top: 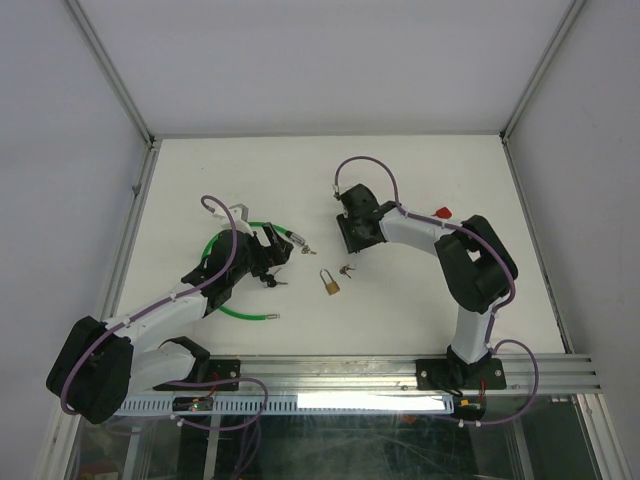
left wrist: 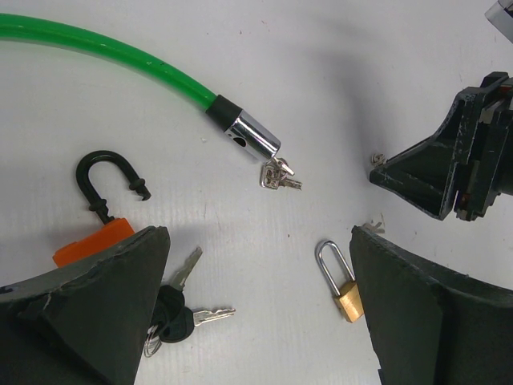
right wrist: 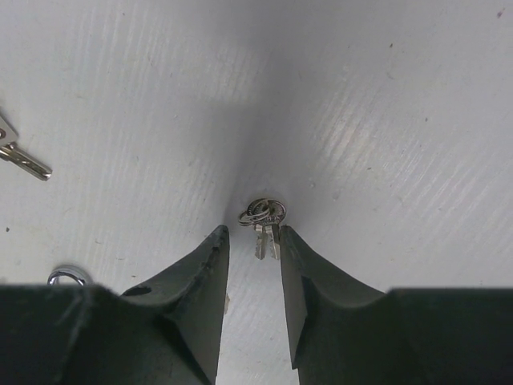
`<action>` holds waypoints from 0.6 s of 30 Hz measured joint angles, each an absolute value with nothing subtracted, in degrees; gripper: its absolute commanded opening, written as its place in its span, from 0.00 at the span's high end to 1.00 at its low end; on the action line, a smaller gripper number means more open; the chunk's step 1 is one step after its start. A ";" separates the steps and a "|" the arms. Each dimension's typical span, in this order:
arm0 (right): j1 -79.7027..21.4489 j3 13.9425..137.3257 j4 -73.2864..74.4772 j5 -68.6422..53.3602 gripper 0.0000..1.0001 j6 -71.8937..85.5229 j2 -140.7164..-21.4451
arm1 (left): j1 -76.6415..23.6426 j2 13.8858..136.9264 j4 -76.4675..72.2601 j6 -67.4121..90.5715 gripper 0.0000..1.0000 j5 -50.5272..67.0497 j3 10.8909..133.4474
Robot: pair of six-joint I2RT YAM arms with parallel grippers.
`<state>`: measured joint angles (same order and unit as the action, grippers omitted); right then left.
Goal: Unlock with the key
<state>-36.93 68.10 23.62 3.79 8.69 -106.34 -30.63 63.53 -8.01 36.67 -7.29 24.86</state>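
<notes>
A small brass padlock (top: 329, 283) with a steel shackle lies shut on the white table between the arms; it also shows at the right finger in the left wrist view (left wrist: 346, 290). A ring of small silver keys (right wrist: 263, 218) lies flat on the table. My right gripper (right wrist: 252, 234) is lowered over it, open a narrow way, with the key blades between the fingertips and close to the right one. In the top view this gripper (top: 349, 248) points at those keys (top: 345, 270). My left gripper (left wrist: 260, 265) stands wide open and holds nothing.
A green cable lock (left wrist: 120, 56) with a chrome end (left wrist: 250, 138) and its own keys (left wrist: 278, 175) lies at the left. An orange padlock (left wrist: 92, 241) with an open black shackle and black-headed keys (left wrist: 180, 317) sit by the left finger. A red object (top: 442, 212) lies far right.
</notes>
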 measured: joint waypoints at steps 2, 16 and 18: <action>-36.93 68.10 23.73 4.25 0.70 8.73 -106.34 | -30.63 63.53 -8.03 36.67 0.01 -7.25 24.86; -36.93 68.93 24.05 6.81 0.99 7.86 -107.00 | -30.63 63.53 -8.03 36.69 0.01 -6.94 24.86; -36.93 68.93 24.36 6.72 1.00 7.70 -106.76 | -30.63 63.53 -8.03 36.69 0.01 -6.92 24.86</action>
